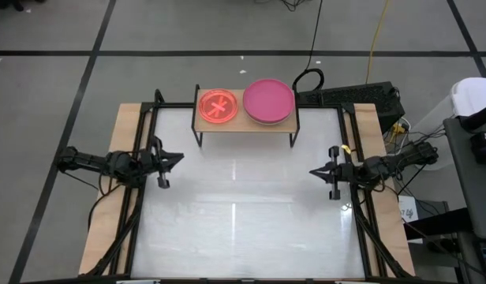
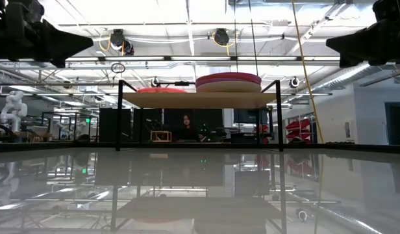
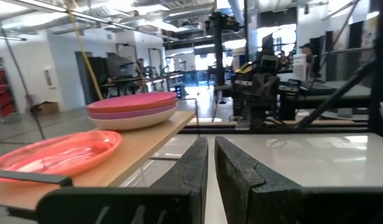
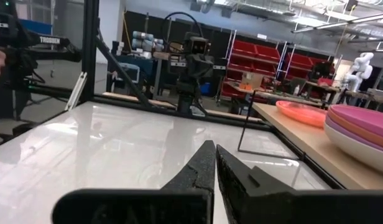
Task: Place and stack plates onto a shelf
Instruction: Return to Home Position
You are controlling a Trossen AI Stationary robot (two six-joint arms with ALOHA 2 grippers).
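Observation:
The light-wood shelf (image 1: 244, 118) on thin black legs stands at the table's far edge. On its left half lies a translucent orange-pink plate stack (image 1: 217, 106); on its right half sits a stack of larger plates, magenta on top (image 1: 268, 100), with purple and beige below it in the left wrist view (image 3: 133, 110). My left gripper (image 1: 178, 158) hovers shut at the table's left side, pointing right. My right gripper (image 1: 312, 171) hovers shut at the right side, pointing left. Neither holds anything.
The white glossy tabletop (image 1: 243, 205) lies bare between the arms. Black frame rails (image 1: 140, 197) run along both sides. Cables and a dark box (image 1: 361, 99) sit behind the right far corner. A person shows far off in the low view (image 2: 186, 125).

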